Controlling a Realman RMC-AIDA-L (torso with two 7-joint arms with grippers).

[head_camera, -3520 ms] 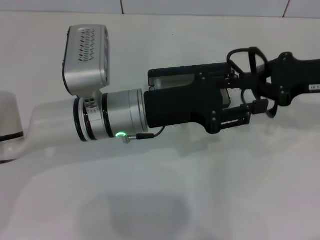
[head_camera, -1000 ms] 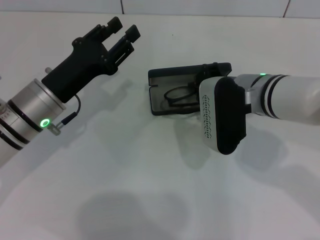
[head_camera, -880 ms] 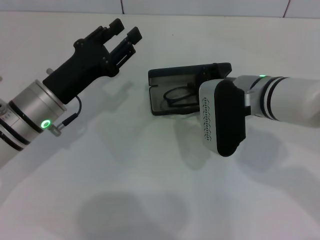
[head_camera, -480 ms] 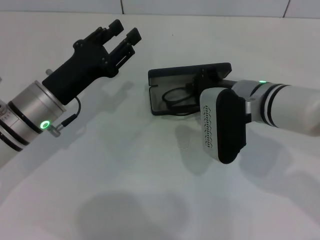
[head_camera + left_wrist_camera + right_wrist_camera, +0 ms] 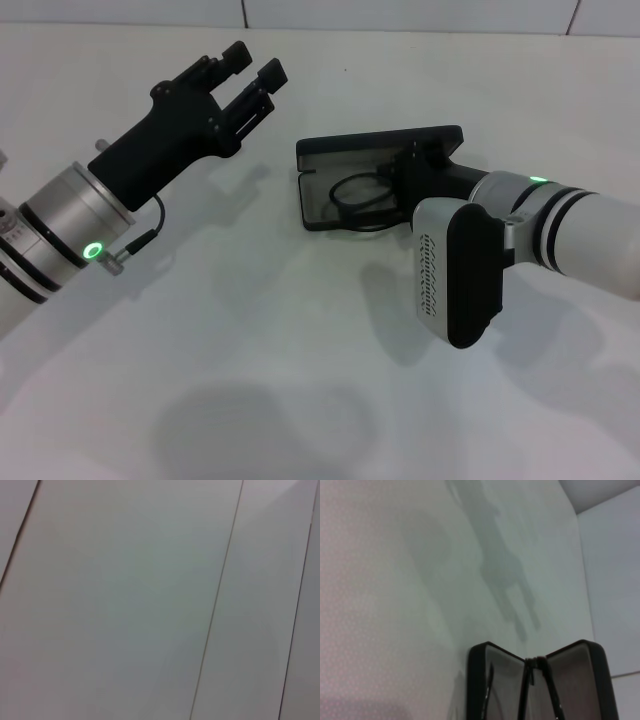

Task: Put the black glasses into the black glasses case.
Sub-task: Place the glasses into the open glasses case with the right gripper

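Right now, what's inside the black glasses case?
The black glasses are still held by the right gripper, over the open black glasses case, one lens and frame visible. The right gripper covers the case's right end, hiding the rest.

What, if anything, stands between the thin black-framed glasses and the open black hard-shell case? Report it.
Nothing visible does. The thin black-framed glasses are still held by the right gripper, over the open black hard-shell case's grey lining. The right gripper is over the case's right end; the left gripper hangs apart, off to the left.
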